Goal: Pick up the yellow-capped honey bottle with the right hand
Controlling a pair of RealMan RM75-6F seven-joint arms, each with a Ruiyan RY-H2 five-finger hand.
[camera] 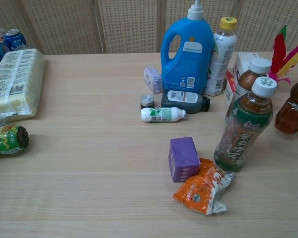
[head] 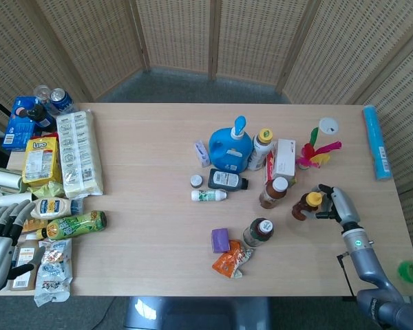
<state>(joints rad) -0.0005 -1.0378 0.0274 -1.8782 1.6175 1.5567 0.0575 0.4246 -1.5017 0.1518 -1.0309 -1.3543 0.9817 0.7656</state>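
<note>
Head view alone showing right hand [head: 336,204] gripping honey bottle [head: 307,205] right of brown tea bottle [head: 273,193], left hand [head: 1,242] spread, holding nothing, off bench's [head: 151,227] left edge, chest view catching only bottle and a gray fingertip at right border.

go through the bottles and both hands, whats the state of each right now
honey bottle: gripped by the right hand, tilted
right hand: holds the honey bottle
left hand: holds nothing, fingers apart
green-label tea bottle: upright, capped
brown tea bottle: upright, white cap on
blue detergent jug: upright
small white bottle: lying on its side
</note>
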